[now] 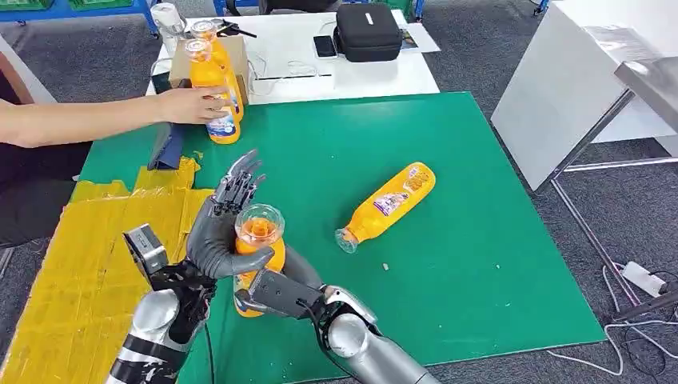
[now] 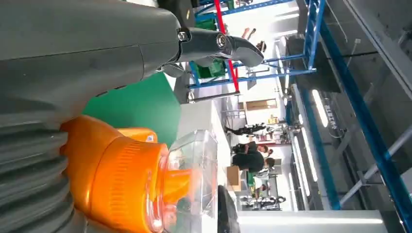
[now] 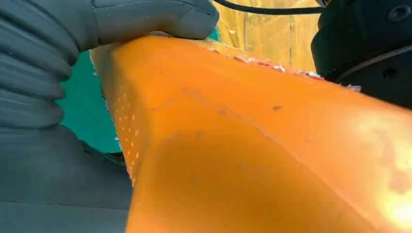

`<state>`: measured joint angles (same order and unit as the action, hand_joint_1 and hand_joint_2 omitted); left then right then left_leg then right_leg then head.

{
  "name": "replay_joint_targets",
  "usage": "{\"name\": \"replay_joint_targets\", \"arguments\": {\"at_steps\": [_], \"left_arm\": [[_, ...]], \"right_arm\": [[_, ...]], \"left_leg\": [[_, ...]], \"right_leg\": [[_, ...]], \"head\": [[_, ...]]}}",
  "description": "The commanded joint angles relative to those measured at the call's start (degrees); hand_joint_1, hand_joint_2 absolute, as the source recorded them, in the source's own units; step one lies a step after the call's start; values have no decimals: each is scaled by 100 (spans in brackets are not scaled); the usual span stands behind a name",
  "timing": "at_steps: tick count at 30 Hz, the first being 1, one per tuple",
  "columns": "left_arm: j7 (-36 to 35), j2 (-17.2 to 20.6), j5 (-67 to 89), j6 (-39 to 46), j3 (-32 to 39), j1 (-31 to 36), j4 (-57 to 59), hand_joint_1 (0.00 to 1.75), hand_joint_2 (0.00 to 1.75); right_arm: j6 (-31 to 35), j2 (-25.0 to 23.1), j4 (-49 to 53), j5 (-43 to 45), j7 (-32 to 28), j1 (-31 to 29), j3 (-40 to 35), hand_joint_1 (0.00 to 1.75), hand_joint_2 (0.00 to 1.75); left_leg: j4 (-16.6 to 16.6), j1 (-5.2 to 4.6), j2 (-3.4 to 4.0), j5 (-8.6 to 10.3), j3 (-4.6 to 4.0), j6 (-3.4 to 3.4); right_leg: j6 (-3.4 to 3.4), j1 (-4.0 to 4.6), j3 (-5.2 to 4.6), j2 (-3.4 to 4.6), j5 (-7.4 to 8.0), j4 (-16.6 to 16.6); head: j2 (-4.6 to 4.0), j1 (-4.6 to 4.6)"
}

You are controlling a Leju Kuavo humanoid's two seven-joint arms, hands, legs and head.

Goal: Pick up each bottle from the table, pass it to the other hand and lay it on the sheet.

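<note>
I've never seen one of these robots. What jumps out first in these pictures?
Right in front of the robot, an orange bottle stands upright between both arms: the left robot hand and the right robot hand both hold it. Another orange bottle lies on its side on the green sheet, and at the far left corner a person's hand holds a third bottle.

The right hand (image 1: 276, 290) hides the lower body of the held bottle (image 1: 260, 240). At nine o'clock, the person's arm (image 1: 80, 120) is cut off by the edge. The bottle labels are too small to read.
</note>
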<state>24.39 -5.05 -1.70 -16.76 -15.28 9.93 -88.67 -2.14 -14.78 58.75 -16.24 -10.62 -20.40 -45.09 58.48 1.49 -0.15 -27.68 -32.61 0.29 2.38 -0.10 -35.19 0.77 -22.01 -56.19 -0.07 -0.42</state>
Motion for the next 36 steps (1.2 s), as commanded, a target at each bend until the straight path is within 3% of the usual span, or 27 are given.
{"name": "replay_joint_targets", "arguments": {"at_steps": [1,4,5,28,36], "left_arm": [[-58,20,14,-5,-311,369,511,0,175],[-57,13,13,4,-285,385,537,0,175],[-57,15,15,3,-262,396,574,175,175],[118,157,418,-76,-368,511,623,175,175],[115,1467,1522,-586,-902,1346,1705,175,175]], "right_arm": [[-108,-103,-520,-97,5,-209,-707,175,175],[-142,-85,-524,-141,15,-249,-813,175,175],[-146,-89,-539,-149,18,-251,-870,175,175],[-104,-60,-640,-116,-2,-267,-944,175,175],[-272,-74,-895,-6,33,-516,-1062,175,175]], "left_leg": [[-2,-3,-4,2,5,3],[-3,-9,-9,5,7,5],[-2,-4,-7,3,4,3],[-1,-4,-9,3,2,3],[-6,-7,-3,8,8,2]], "right_leg": [[-5,-1,4,-9,-1,-2],[-8,-6,4,-17,-3,-7],[-5,-2,2,-13,-1,-4],[-5,-1,1,-14,-2,-3],[-8,-4,1,-9,2,-5]], "head": [[0,-2],[0,-2],[0,-2],[0,0],[0,2]]}}
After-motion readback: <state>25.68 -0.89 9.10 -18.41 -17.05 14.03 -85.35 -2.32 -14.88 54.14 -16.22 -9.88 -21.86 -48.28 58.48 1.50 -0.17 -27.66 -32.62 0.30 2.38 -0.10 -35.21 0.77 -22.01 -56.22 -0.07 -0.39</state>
